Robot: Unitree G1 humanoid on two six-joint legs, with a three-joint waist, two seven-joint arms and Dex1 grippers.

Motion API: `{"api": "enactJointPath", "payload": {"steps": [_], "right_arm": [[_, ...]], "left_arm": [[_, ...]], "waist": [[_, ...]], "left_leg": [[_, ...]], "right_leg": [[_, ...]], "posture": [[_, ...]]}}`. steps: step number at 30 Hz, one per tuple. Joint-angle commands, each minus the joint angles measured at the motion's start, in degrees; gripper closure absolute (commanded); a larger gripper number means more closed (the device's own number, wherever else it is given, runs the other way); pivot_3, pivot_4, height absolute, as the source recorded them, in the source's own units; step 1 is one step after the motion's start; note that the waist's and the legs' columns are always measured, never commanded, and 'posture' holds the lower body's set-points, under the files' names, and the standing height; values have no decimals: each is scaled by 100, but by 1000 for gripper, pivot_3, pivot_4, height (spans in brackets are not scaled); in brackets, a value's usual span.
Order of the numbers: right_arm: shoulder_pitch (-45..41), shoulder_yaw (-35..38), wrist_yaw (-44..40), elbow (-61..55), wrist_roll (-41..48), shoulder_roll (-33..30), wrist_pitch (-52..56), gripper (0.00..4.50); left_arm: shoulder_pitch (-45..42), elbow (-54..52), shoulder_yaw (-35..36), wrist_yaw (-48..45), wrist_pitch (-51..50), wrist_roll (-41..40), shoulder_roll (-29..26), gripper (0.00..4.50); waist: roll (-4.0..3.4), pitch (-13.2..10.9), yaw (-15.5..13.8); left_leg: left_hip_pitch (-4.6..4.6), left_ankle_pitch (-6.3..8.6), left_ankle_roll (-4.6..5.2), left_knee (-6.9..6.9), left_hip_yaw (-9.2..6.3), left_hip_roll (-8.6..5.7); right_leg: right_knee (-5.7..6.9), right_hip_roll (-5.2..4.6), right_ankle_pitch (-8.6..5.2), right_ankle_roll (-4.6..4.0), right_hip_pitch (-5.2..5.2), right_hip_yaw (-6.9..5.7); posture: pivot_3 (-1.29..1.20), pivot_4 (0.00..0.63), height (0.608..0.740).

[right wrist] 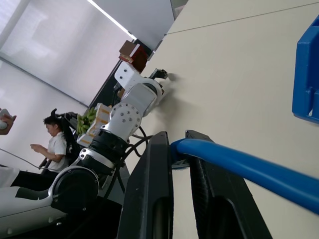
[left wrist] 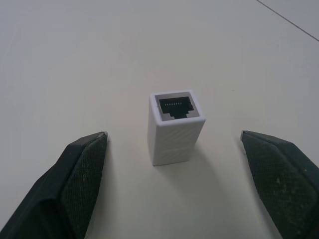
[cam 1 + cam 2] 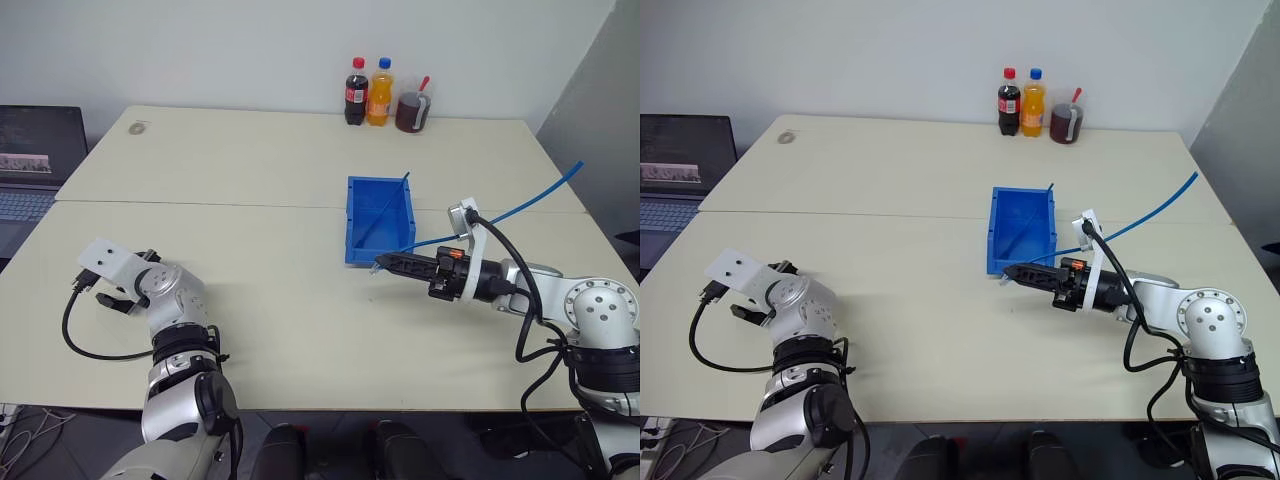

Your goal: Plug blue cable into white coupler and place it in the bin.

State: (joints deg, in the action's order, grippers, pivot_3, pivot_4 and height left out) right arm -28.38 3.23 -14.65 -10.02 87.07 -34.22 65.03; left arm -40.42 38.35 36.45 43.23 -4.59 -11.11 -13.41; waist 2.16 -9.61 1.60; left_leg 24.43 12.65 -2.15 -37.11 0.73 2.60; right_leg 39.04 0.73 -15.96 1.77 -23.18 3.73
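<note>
1. While the white coupler stood upright on the tabletop, long axis vertical, dark socket facing up, the left pincer sat spread wide around it, untouched.
2. Right pincer was clamped on the blue cable, plug end pointing left beside the bin.
3. No readable labels on bottles.

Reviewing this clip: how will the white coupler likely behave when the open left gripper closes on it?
The white coupler stands on end on the table, taller than wide, so an off-centre touch may tip it. It looks light and rigid plastic, probably skidding easily. Its flat sides should suit the left gripper.
</note>
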Motion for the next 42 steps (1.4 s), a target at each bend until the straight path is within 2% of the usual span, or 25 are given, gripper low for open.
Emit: {"api": "enactJointPath", "payload": {"steps": [1, 7, 10, 17, 25, 32, 35, 39, 42], "right_arm": [[-48, 153, -10, -218, 77, 31, 8, 4306], [-73, 169, -26, -198, 22, 64, 24, 4306], [-55, 181, -50, -188, -15, 57, 31, 4306], [-33, 201, -56, -194, -31, 38, 36, 4306], [-27, 266, 9, -150, 1, 60, 8, 4306], [-31, 283, 38, -162, -5, 116, -2, 4306], [8, 289, 36, -224, -35, 98, -12, 4306], [58, 371, 88, -300, -25, 102, -69, 4306], [68, 461, 121, -321, 3, 92, -104, 4306]], "left_arm": [[-91, 64, -31, 34, 102, -42, -91, 17], [-115, 82, -53, 53, 124, -68, -76, 17], [-94, 36, 19, 127, 160, -148, -4, 487], [-64, 63, 1, 195, 168, -229, -16, 2135], [-62, 77, -32, 218, 185, -254, -16, 3700], [2, 35, -49, 128, 141, -275, -45, 3725], [27, -25, -447, -692, 82, -108, -304, 3725], [107, -58, -1374, -2601, 46, 305, -1184, 3725], [-124, 95, -1720, -4164, 37, 149, -1799, 3725]], "waist": [[0, 0, 0], [0, 0, -1], [0, 0, -2], [0, 0, -6], [0, 0, -6], [0, 0, -6], [0, 0, -6], [3, -2, 6], [2, -2, 26]], "left_leg": [[0, 0, 0, 0, 0, 0], [0, 0, 0, 0, 2, 0], [0, 0, 0, 0, 2, 0], [0, 0, 0, 0, 2, -1], [0, 0, 0, 0, 3, -1], [0, 0, 0, 0, 4, -1], [0, 0, 0, 0, 3, -1], [3, -1, -2, 2, 1, 1], [3, -1, -2, 6, 4, 4]], "right_leg": [[0, 0, 0, 0, 0, 0], [0, -1, 0, 0, 0, 0], [0, -1, 0, 0, 0, 0], [0, -1, 0, 1, 0, 0], [-1, -2, 1, 1, 0, 1], [-1, -2, 1, 1, 0, 1], [0, -2, 1, 2, 0, 0], [-1, 5, 1, 1, -4, -5], [-2, 5, 1, 1, -7, -3]], "posture": [[0, 150, 740], [0, 150, 740], [0, 150, 740], [0, 150, 740], [0, 150, 740], [0, 150, 740], [0, 150, 740], [0, 150, 740], [0, 150, 740]]}}
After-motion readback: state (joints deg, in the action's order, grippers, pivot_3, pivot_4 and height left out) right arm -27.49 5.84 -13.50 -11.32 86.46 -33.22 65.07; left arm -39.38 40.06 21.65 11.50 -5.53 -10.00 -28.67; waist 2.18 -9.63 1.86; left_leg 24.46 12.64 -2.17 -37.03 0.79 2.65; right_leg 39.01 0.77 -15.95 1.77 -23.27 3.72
